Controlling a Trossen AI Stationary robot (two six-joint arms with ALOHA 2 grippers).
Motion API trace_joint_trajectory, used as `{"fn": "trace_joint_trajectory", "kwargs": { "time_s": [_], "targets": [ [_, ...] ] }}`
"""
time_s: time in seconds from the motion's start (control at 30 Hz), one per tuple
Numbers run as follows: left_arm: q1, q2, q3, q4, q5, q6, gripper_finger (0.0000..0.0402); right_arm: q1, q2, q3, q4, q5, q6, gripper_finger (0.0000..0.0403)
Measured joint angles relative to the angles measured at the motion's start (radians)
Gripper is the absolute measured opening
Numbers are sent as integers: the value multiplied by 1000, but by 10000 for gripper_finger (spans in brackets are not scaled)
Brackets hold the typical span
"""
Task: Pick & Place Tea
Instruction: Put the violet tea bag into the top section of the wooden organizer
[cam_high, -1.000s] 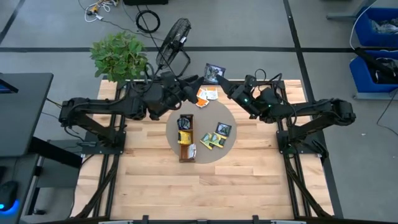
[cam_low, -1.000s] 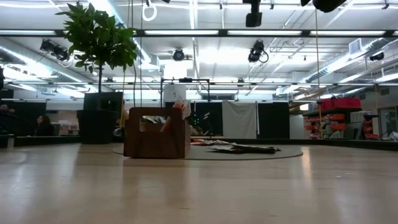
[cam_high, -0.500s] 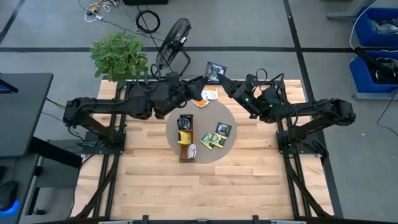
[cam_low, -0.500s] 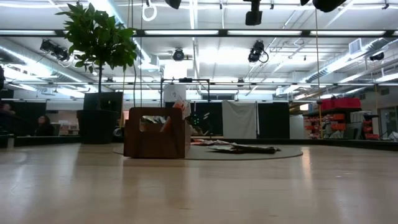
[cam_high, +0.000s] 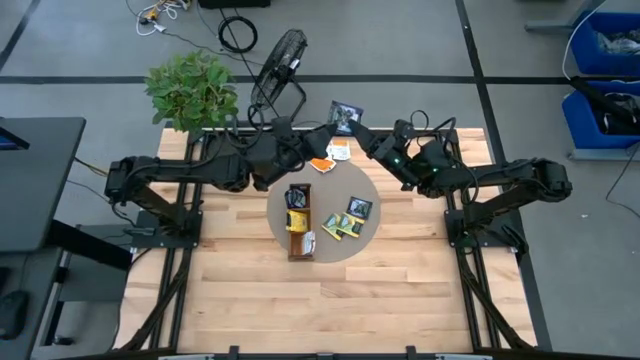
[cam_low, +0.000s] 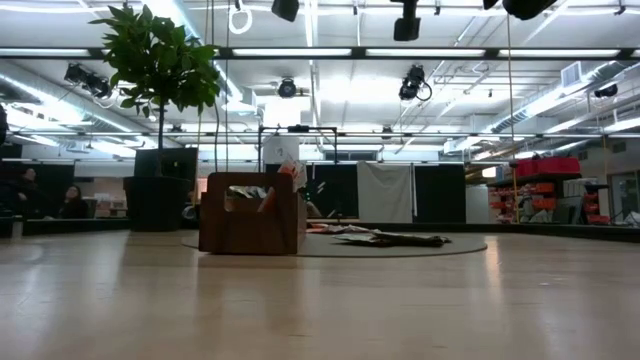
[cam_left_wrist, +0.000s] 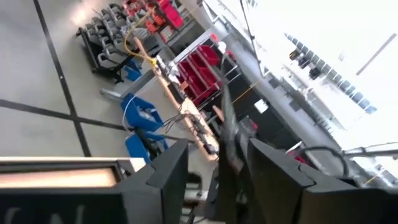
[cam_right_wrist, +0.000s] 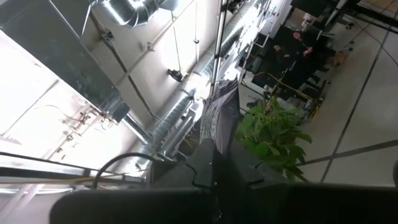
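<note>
Right gripper (cam_high: 352, 121) clenched on one dark sachet (cam_high: 345, 114); left gripper (cam_high: 322, 134) ajar, grasp unclear; two yellow-green sachets (cam_high: 343, 229) on the mat.

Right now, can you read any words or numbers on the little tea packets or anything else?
None can be read.
Orange-and-white square tea sachets: print too small to read.
Yellow-green square sachets: print too small.
Dark sachet held up in the right gripper: it shows a picture, but no letters can be made out.
Long brown wooden tray: no label visible.
</note>
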Motion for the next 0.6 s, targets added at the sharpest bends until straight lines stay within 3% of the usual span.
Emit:
{"fn": "trace_joint_trajectory", "kwargs": {
  "time_s": [0.5,0.6],
  "targets": [
    [6,5,-1,3,4,16,14,0,-1,0,-57,-7,-4,11],
    [6,5,-1,3,2,35,6,0,-1,0,-62,-6,-4,11]
  ]
}}
